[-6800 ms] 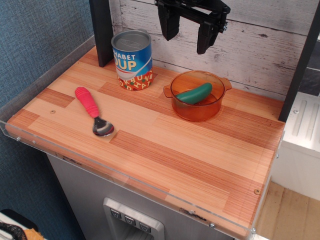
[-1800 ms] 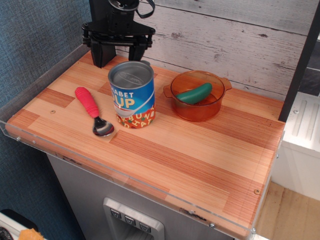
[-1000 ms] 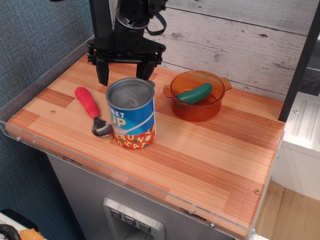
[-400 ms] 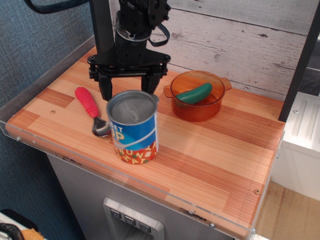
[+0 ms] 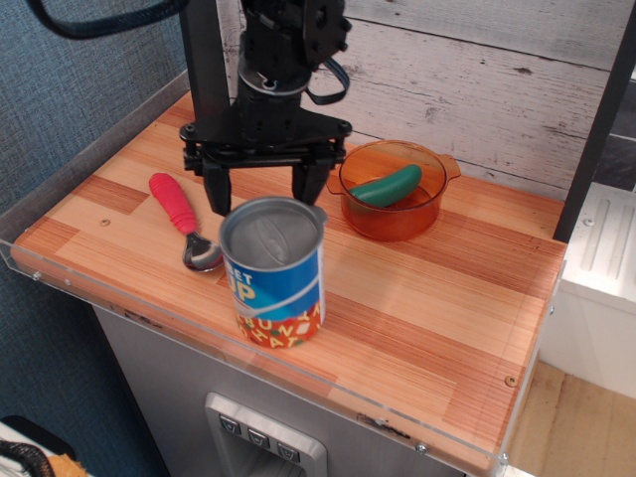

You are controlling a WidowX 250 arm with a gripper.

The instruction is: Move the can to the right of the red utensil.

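Observation:
The can (image 5: pixel 275 283), a big tin with a grey lid, blue label and red band, is near the table's front edge, just right of the red utensil's bowl. The red utensil (image 5: pixel 176 206) is a small spoon with a ribbed red handle; its metal bowl (image 5: pixel 202 256) points toward the front. My gripper (image 5: pixel 265 202) reaches down behind the can, with its two black fingers (image 5: pixel 217 191) spread wide on either side of the can's far upper rim. The grip points are hidden behind the can.
An orange translucent pot (image 5: pixel 429 202) holding a green pickle-shaped object (image 5: pixel 386 186) stands at the back, right of the gripper. A clear plastic lip (image 5: pixel 149 318) runs along the table's front and right edges. A black post (image 5: pixel 204 60) rises at the back left.
The can and the gripper have moved together from the back of the table toward the front and slightly right, to just right of the spoon's bowl.

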